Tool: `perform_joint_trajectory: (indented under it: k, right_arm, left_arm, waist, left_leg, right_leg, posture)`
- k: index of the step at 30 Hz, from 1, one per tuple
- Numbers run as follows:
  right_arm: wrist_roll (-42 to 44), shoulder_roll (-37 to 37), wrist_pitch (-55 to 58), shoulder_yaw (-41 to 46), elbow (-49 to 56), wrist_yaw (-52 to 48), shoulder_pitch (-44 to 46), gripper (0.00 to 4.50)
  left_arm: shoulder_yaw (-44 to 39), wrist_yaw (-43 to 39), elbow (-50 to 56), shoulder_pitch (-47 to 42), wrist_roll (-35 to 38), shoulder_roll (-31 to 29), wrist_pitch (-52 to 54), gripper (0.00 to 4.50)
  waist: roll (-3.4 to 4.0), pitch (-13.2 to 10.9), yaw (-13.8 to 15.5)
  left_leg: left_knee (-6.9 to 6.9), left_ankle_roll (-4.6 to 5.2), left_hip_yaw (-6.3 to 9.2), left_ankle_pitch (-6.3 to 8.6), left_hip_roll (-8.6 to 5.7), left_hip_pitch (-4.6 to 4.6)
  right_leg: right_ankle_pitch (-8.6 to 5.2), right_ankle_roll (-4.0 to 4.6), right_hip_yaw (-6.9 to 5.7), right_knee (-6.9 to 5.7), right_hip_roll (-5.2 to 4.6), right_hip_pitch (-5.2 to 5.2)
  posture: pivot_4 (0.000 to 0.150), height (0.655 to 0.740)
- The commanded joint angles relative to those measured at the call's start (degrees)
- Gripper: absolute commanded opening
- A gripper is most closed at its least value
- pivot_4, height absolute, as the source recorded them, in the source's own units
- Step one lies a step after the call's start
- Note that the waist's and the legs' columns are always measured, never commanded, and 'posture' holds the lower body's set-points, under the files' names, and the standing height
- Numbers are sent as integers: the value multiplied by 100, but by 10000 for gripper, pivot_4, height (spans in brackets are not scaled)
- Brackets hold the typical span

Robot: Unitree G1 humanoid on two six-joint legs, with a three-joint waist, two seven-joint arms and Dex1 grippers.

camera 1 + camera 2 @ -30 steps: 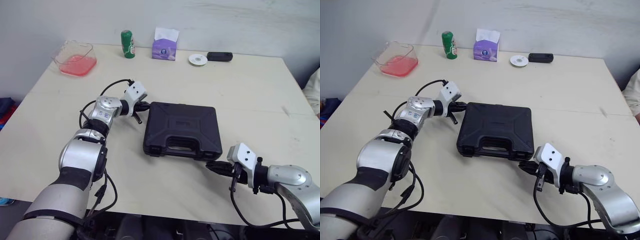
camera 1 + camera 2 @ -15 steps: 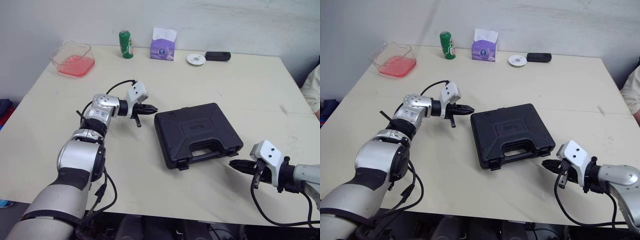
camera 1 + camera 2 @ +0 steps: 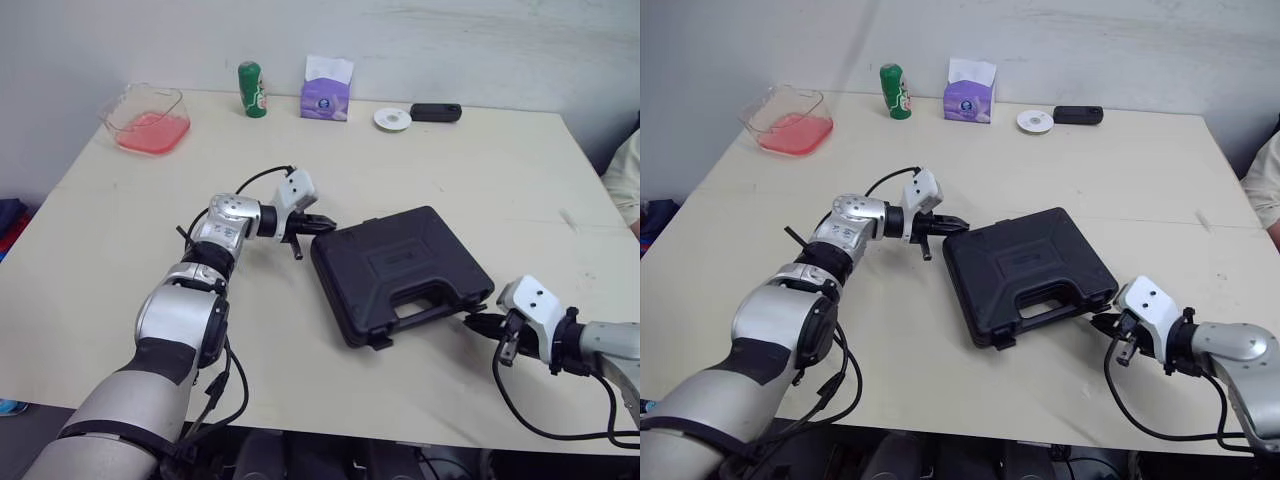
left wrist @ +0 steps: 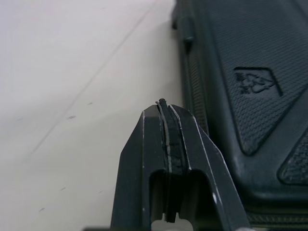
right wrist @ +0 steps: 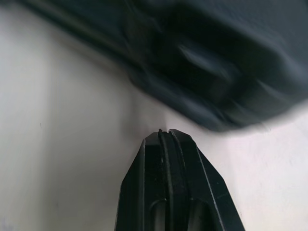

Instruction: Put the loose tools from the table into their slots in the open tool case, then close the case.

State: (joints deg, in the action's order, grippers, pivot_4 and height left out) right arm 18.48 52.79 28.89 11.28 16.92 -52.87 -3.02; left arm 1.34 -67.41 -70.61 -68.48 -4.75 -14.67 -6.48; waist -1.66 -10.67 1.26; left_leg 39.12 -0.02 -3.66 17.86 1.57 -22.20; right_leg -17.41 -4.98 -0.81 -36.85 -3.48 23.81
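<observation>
The black tool case (image 3: 400, 268) lies shut on the table, turned so its handle points to the front right. My left gripper (image 3: 325, 224) is shut with nothing in it, its tips at the case's far left corner. In the left wrist view the closed fingertips (image 4: 163, 107) sit just beside the case's textured lid (image 4: 240, 72). My right gripper (image 3: 472, 320) is shut and holds nothing, close to the case's front right edge by the handle. The right wrist view shows the case's edge (image 5: 207, 57) blurred just ahead of the fingertips (image 5: 161, 134). No loose tools are visible.
Along the table's back edge stand a clear container with pink contents (image 3: 146, 118), a green can (image 3: 250, 88), a purple tissue box (image 3: 329, 92), a white disc (image 3: 392, 119) and a small black device (image 3: 436, 112). A person's sleeve (image 3: 625, 180) shows at the right edge.
The case has slid right and turned, its handle now facing the front right. My left gripper moved right after its corner. My right gripper swung right.
</observation>
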Motion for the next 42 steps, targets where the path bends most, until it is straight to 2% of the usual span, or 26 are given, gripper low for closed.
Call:
perform_joint_trajectory:
  k: [1,8,11,15,20,23,28,37,42]
  right_arm:
    - [195,-11,23,217,317,-5,50,942]
    - [51,190,-73,339,169,-93,-229,942]
    - [-7,389,-15,586,51,-163,-464,942]
    - [37,464,-60,937,-41,-138,-588,942]
    - [134,377,-18,1016,33,-84,-521,942]
    - [173,331,32,1010,46,-16,-449,942]
    - [253,245,142,958,141,77,-318,942]
    - [203,90,283,687,124,320,85,942]
    - [230,50,365,655,206,404,214,942]
  left_arm:
    - [87,-1011,603,252,266,-153,185,0]
    - [141,-1133,1291,617,358,-387,369,0]
    - [9,-917,1431,296,517,-366,686,0]
    - [-81,-981,2100,-94,1047,112,1599,0]
    - [548,-396,2670,38,798,1007,1728,0]
    - [820,47,2479,45,585,1372,1568,0]
    - [1249,958,1561,-70,108,1926,1263,0]
    - [1524,1599,555,-202,-334,2492,709,0]
    - [1670,1569,302,-222,-521,2609,441,0]
  waist:
    - [0,0,-9]
    - [1,0,15]
    - [1,0,26]
    - [0,0,51]
    - [8,4,21]
    - [8,4,-2]
    - [11,4,-32]
    - [18,9,26]
    - [21,10,2]
  left_leg:
    - [0,-1,0,-1,4,-1]
    - [0,3,8,2,2,0]
    - [0,18,10,10,0,-1]
    - [10,33,18,17,-4,-16]
    - [8,33,10,18,-6,-2]
    - [7,33,2,18,-4,6]
    - [3,42,-6,22,-1,15]
    - [5,51,-5,28,-12,17]
    - [5,55,-5,30,-10,23]
  right_leg:
    - [0,0,-1,1,3,0]
    - [0,0,10,-2,-1,3]
    - [0,0,9,-2,-4,3]
    - [3,-6,-1,1,-6,3]
    - [4,-10,17,8,-6,-4]
    - [4,-11,28,10,-1,-2]
    - [4,-10,47,19,5,3]
    - [7,-17,45,32,-5,-6]
    - [8,-19,46,34,-3,-11]
  posture:
    - [1500,7244]
    - [1500,7244]
    - [1500,7244]
    - [1500,7244]
    - [1500,7244]
    - [1500,7244]
    - [1500,7244]
    - [1500,7244]
    - [1500,7244]
